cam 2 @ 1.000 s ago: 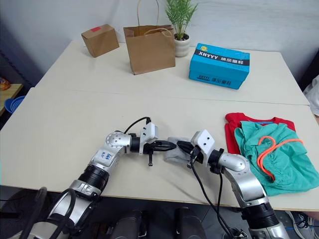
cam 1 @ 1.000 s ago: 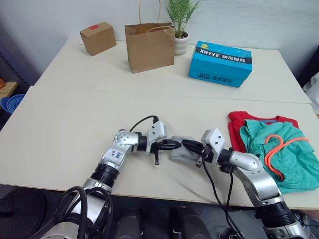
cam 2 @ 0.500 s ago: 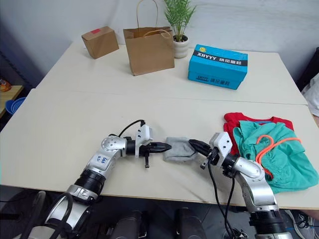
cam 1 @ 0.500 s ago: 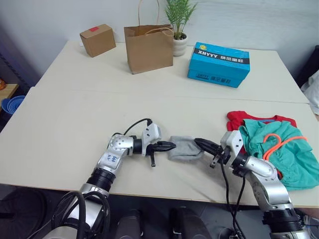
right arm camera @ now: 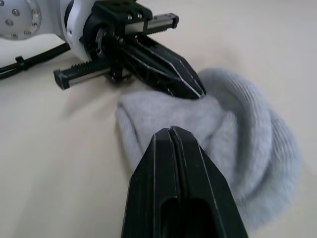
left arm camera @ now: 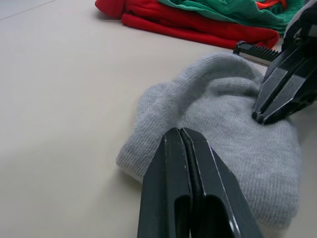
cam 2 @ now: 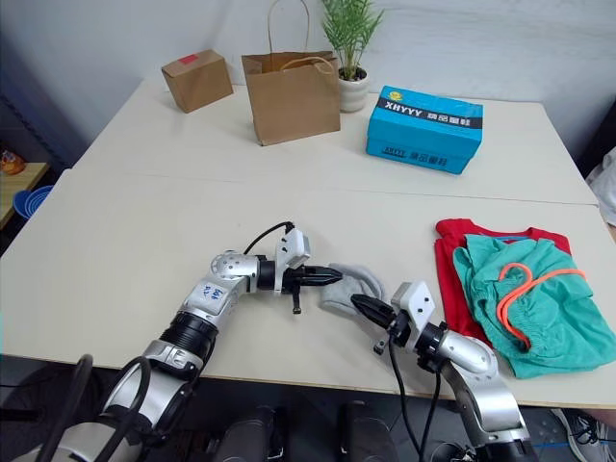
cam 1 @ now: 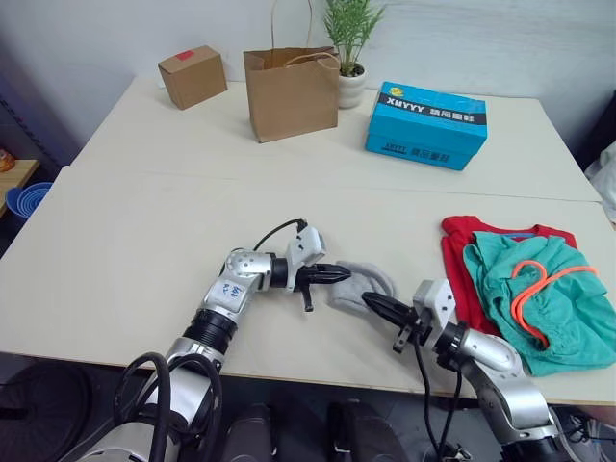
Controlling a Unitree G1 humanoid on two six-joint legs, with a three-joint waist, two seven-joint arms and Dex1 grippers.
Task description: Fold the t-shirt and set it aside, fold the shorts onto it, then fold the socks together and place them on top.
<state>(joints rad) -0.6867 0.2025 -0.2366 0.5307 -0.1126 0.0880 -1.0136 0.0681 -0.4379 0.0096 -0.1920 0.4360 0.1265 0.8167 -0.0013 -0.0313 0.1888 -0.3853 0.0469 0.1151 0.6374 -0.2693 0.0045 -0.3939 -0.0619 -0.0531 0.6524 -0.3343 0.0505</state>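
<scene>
- Handling the grey socks (cam 1: 364, 286) should be easy: soft, light knit, best pinched at an edge.
- Left gripper (cam 1: 345, 273) and right gripper (cam 1: 370, 303) both have jaws clenched, empty.

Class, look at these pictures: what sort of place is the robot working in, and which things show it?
Probably an office or lab room set up for testing: plain pale tables against a wall, with a paper bag, a cardboard box and a potted plant as props.

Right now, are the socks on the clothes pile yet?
No. The socks lie bunched on the table, apart from the shirt and shorts.
</scene>
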